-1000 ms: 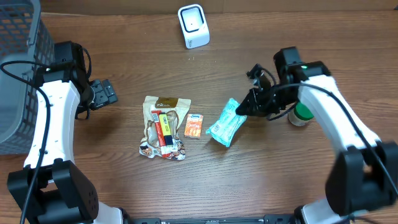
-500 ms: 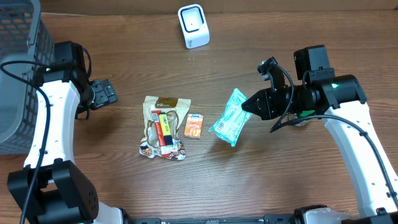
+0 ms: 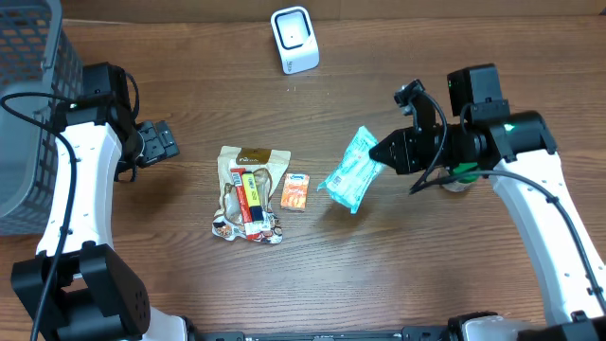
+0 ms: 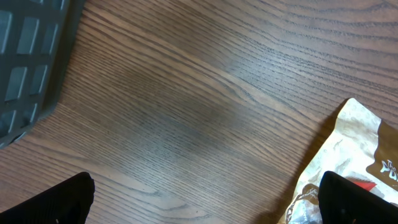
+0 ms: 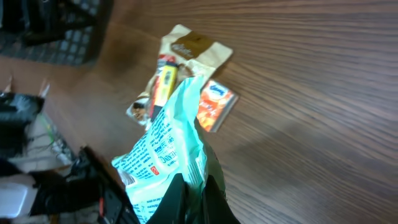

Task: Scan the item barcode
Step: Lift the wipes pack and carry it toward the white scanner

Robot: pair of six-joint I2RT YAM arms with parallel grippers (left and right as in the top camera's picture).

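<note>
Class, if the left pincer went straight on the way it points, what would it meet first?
Probably bare table between the grey basket and the brown snack pouch; the open left pincer looks aimed downward, depth unclear.

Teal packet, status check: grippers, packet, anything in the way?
Right gripper shut on teal packet; left gripper open. Packet held off the table. Nothing between it and white scanner.

The left arm (image 3: 87,161) at nine o'clock and right arm (image 3: 544,213) at three have glossy white shells, black joints, thin black cables (image 3: 69,204); left gripper (image 3: 170,142) and right gripper (image 3: 377,154) are black.
</note>
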